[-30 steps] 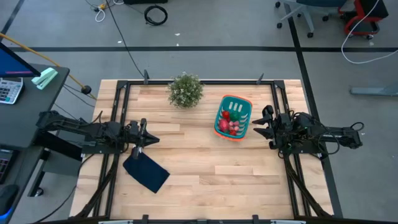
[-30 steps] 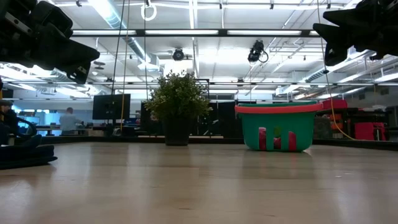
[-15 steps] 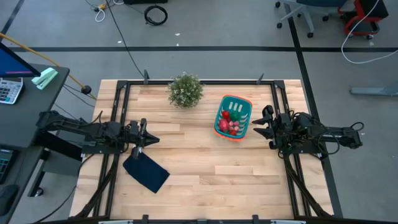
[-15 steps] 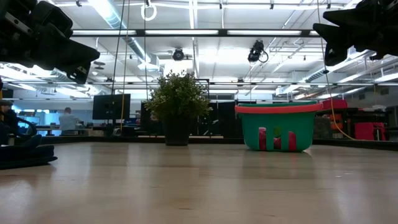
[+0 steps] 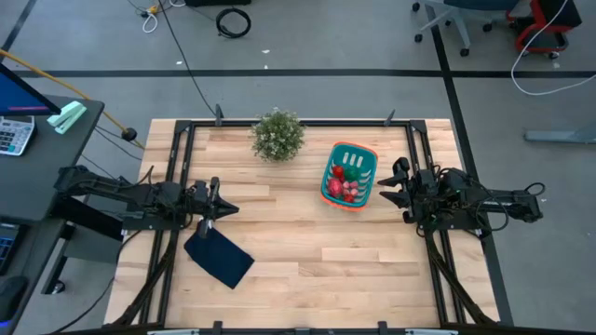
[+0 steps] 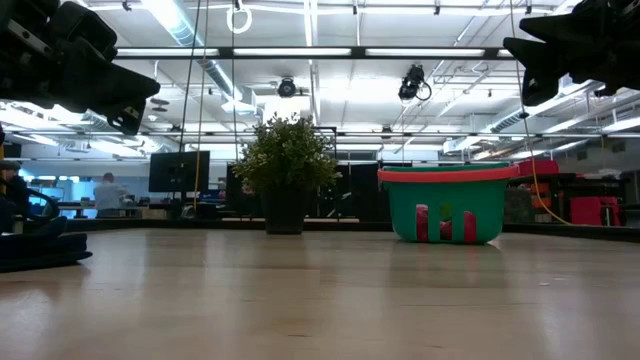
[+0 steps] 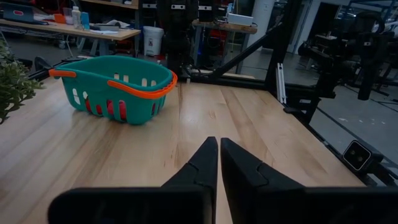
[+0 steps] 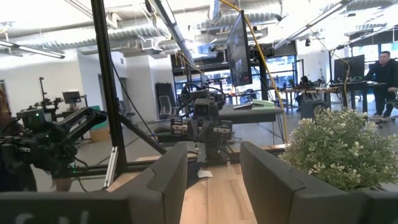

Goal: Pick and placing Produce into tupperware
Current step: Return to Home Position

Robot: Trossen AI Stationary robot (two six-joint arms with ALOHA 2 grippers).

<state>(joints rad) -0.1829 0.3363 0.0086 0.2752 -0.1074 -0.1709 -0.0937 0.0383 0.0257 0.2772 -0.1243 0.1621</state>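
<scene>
Noticed no movement since a second earlier: arms, basket and plant all in the same spots. Found the left gripper [image 5: 223,207] at 9 o'clock on the table [image 5: 307,261], raised off the wood, fingers pressed together with nothing between. Spotted a dark navy cloth [image 5: 219,258] just beside it at 8 o'clock, lying flat. Saw a potted plant [image 5: 277,136] at 12 o'clock, near the far edge. Located the teal basket [image 5: 354,147] at 2 o'clock, upright, with the produce [image 5: 346,180] piled inside, mostly red and pink plus one green piece. Found the right gripper [image 5: 386,191] at 3 o'clock, just beside the basket, fingers apart and empty.
</scene>
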